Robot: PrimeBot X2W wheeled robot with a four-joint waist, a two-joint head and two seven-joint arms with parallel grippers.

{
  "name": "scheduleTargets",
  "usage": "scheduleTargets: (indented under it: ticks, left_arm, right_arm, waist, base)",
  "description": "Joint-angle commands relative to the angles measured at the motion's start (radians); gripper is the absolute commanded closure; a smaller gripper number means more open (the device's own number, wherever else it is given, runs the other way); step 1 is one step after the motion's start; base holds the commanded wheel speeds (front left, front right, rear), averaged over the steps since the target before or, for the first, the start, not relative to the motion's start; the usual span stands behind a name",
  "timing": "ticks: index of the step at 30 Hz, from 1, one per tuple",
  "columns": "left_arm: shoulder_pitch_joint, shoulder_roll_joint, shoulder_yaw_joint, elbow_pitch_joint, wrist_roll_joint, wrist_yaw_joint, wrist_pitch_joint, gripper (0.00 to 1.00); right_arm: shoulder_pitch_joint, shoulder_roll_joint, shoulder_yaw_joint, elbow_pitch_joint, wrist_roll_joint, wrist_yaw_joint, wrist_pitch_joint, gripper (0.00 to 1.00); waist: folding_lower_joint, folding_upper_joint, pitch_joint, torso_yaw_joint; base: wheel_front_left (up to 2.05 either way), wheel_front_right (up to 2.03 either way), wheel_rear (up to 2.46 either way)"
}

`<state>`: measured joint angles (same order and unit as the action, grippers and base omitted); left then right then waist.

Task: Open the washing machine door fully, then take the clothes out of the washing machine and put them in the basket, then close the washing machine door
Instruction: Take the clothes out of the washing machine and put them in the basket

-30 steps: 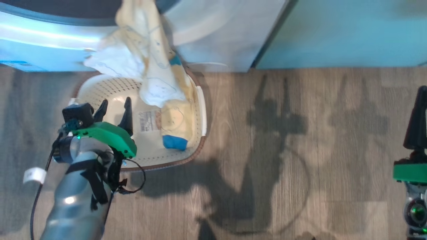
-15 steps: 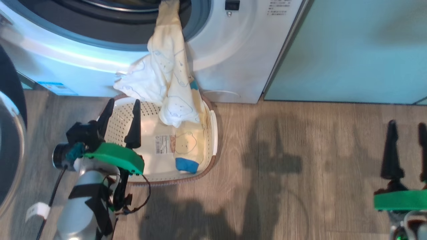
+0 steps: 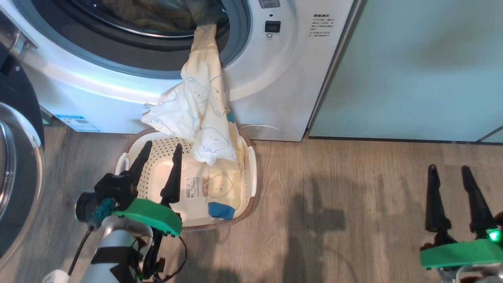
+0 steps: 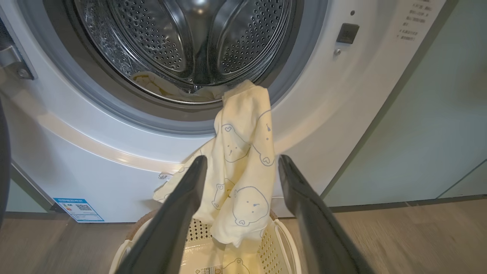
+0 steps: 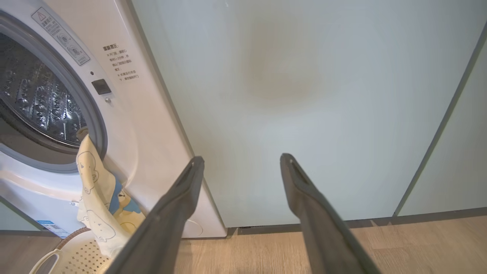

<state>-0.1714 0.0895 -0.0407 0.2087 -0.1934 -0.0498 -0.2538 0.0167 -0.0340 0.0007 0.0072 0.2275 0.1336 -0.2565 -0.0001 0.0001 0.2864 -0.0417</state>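
head view: shows the washing machine (image 3: 275, 78) cut off at the top, and just a slice of its open door (image 3: 17, 157) at the left edge. far end of the clothes (image 3: 204, 114) hidden inside the dark round hole. left gripper (image 3: 163, 145) over the left part of the basket (image 3: 253, 173), fingers wide apart, holding nothing. right gripper (image 3: 448, 168) low on the right over the floor (image 3: 353, 204), wide open too and empty, wrist cut off. looks higher up than a second ago: camera tipped, so more machine and door in the picture, and both right fingers instead of one. clothes draped the same way as then. long way of the clothes: from the hole, over the white front, down into the basket, blue end (image 3: 221, 210) pointing at the robot. long side of the basket along the front of the machine, just beside it.

left wrist view: looks into the shiny drum (image 4: 190, 42). more cloth low inside, hard to make out. clothes hanging beyond the two spread fingers, not touched. basket cut off at the bottom. blue label (image 4: 78, 208) low on the left.

right wrist view: points at a pale wall panel (image 5: 304, 95) beside the machine. fingers far apart, nothing between. machine cut off at the left. clothes and a corner of the basket at the lower left, partly behind one finger.
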Motion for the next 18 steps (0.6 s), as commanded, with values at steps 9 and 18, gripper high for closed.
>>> scheduleTargets:
  ticks: [9, 18]
  left_arm:
    - [-0.002, 0.016, 0.019, -0.048, 0.009, 0.021, 0.009, 0.0]
    - [-0.014, 0.022, 0.018, -0.04, 0.0, 0.027, 0.007, 0.0]
  right_arm:
    - [-0.005, -0.016, 0.055, -0.024, 0.008, -0.003, -0.005, 0.0]
    - [-0.01, -0.016, 0.067, -0.023, 0.013, -0.003, -0.005, 0.0]
  waist:
    - [0.0001, -0.0001, -0.001, 0.004]
    - [0.0001, -0.0001, 0.01, 0.005]
  base:
    - [0.0, 0.0, 0.0]
    - [0.0, 0.0, 0.0]
